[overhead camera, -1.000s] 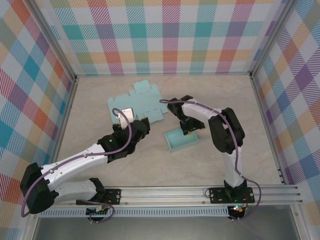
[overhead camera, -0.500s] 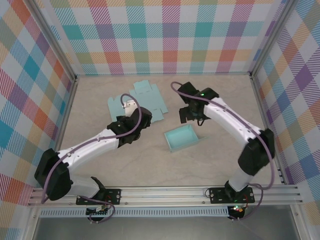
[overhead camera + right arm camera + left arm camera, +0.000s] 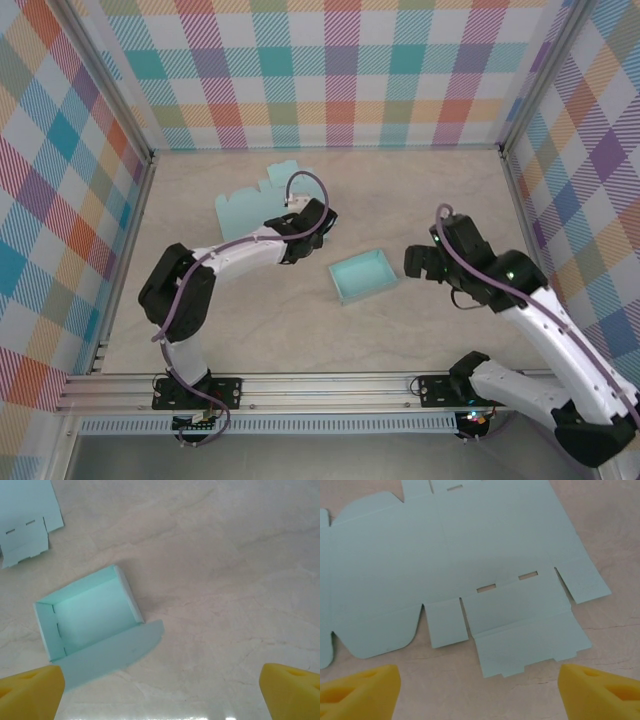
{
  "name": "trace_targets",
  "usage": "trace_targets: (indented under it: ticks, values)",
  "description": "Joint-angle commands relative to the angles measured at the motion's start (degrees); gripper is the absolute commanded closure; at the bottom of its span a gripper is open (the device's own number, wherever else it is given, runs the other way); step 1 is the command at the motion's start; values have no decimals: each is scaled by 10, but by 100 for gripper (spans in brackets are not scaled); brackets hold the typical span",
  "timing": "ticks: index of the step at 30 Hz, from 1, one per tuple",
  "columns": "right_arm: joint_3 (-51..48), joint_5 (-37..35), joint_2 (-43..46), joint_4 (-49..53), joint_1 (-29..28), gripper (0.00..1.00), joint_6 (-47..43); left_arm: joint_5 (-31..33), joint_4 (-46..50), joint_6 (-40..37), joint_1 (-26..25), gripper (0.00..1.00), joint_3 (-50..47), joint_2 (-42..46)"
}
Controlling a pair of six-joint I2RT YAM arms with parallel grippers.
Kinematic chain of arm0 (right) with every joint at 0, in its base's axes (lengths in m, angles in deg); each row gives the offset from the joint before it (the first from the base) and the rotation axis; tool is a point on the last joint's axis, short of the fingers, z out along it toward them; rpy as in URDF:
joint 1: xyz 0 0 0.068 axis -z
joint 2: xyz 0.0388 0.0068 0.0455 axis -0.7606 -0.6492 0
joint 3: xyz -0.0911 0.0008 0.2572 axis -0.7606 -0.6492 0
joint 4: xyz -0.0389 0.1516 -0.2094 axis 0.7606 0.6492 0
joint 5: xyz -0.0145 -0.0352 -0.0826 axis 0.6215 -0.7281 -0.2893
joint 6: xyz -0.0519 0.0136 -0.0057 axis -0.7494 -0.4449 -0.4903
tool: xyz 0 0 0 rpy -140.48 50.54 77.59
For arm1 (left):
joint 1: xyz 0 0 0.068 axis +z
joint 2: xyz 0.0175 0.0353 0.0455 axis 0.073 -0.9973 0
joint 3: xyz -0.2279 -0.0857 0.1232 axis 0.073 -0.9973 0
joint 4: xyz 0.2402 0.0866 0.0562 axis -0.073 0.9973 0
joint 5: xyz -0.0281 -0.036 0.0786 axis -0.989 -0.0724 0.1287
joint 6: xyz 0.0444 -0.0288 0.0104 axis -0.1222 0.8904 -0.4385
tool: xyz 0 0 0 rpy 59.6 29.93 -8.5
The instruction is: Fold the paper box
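Paper box (image 3: 87, 615) open-topped, flap (image 3: 115, 652) seemingly flat.

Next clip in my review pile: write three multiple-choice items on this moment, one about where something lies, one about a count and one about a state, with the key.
1. In the top view, where does the flat blank lie relative to the folded box?
A) farther from the arm bases, to its left
B) inside it
C) nearer the bases, to its right

2. How many light blue paper pieces lie on the table?
A) one
B) two
C) four

3. How do the right fingers stand?
A) shut on the box's flap
B) shut on the blank
C) apart, with nothing between them

Key: 1 A, the blank sits up and left of the box in the top view. 2 B, the blank and the box are the two pieces. 3 C, the right wrist view shows both yellow fingers wide apart above bare table.
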Motion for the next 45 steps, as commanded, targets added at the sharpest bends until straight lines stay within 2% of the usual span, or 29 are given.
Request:
trace_targets:
  ticks: [1,4,7,12,17,21,27,35,41,45]
  values:
    - [-51,47,36,21,1,0,61,-18,24,-11,2,21,24,-22]
    - [-94,70,52,48,1,3,104,-28,25,-11,2,23,24,-38]
    - [-155,120,74,25,1,13,139,-37,22,-10,2,26,22,-53]
    - [-268,199,95,-102,1,22,183,-52,17,-3,-3,29,12,-69]
    - [-329,236,38,-229,2,23,201,-43,24,-1,-17,29,8,-77]
    - [-325,240,-46,-272,2,19,195,-47,23,11,-20,29,-2,-85]
    - [-291,230,-154,-290,2,19,180,-62,10,18,-30,30,-10,-95]
    - [-278,180,-154,-304,34,24,156,-70,9,22,-57,30,-17,-95]
    - [-280,185,-161,-352,78,25,122,-102,3,42,-78,31,-39,-79]
    - [-270,210,-197,-397,120,26,85,-133,-20,59,-101,31,-68,-53]
